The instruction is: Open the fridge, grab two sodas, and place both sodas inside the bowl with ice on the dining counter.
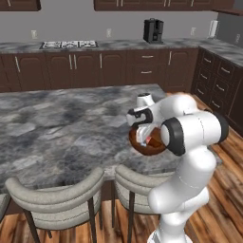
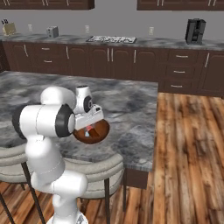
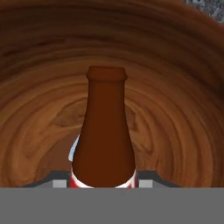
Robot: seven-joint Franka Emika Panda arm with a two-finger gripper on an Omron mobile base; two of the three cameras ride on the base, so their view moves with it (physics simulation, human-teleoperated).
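Your gripper is clamped on the brown bottle at its red label, inside the wooden bowl on the dining counter. The bottle looks rigid, smooth and likely slippery; its labelled body seems the safest place to grip.

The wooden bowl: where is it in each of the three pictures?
Left base view: the wooden bowl lies right of centre, partly behind the arm.
Right base view: left of centre, under the gripper.
Hand view: its wooden inside surrounds the brown bottle.
Shared landmark: the marbled dining counter.
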